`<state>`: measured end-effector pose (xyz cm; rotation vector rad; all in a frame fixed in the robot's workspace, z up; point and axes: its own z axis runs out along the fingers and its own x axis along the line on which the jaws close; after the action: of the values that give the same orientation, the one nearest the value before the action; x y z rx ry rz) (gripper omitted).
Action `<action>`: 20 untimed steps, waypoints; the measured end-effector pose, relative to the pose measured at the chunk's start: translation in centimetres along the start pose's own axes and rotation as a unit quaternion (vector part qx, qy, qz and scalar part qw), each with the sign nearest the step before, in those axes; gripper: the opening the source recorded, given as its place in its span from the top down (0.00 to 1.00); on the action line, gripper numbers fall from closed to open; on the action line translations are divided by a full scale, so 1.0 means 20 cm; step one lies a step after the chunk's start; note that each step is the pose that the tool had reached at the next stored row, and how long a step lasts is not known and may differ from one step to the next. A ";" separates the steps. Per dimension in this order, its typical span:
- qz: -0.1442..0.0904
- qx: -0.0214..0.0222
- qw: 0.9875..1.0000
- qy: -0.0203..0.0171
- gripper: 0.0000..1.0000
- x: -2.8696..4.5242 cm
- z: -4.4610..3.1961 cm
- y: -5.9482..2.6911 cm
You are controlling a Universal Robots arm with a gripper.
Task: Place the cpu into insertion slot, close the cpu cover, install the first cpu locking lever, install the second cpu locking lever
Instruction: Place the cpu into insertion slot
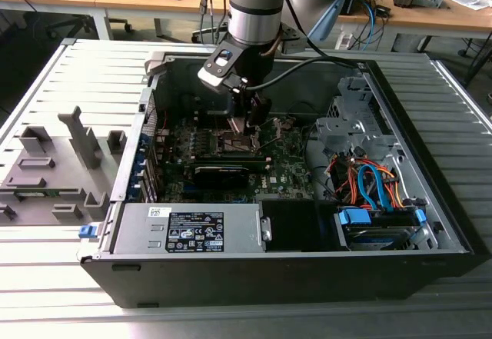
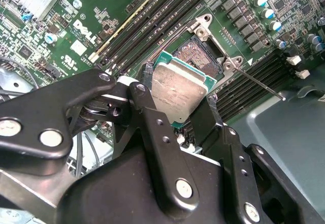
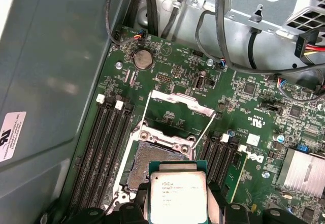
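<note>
Computer case (image 1: 292, 277): open-topped, lying on a slatted table (image 1: 46, 78); I reach down into its far half.
Motherboard (image 1: 284, 171): green, flat on the case floor, left of the drive cage (image 1: 338, 131) in the exterior view.
Power supply (image 1: 188, 230): grey box along the near wall, well apart from my work.
Cables (image 1: 373, 185): orange and blue, bundled at the exterior view's right, clear of the socket.
Long black card (image 1: 223, 171): lies just near of my fingers.
Memory slots (image 3: 109, 142): long black rows flanking the socket on both sides.
Gripper (image 2: 180, 107): my fingers are closed onto two opposite edges of the chip.
Cpu cover (image 3: 180, 103): swung up and open, standing at the socket's edge.
Insertion slot (image 3: 152, 155): uncovered, its contact field partly visible beyond the chip.
Cpu (image 3: 177, 193): metal face up, in my grip, overlapping one part of the slot; whether it touches the slot I cannot tell.
Wire lever (image 2: 259, 84): thin rod angled out from a socket corner, unlatched.
</note>
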<state>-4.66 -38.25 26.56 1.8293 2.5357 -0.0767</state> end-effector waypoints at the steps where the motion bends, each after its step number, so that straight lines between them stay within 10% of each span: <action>1: 0.000 0.000 1.000 0.000 0.46 0.000 0.000 0.000; 20: 0.007 0.000 1.000 0.000 0.46 0.000 0.000 0.000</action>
<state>-4.66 -38.25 26.56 1.8473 2.5229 -0.0770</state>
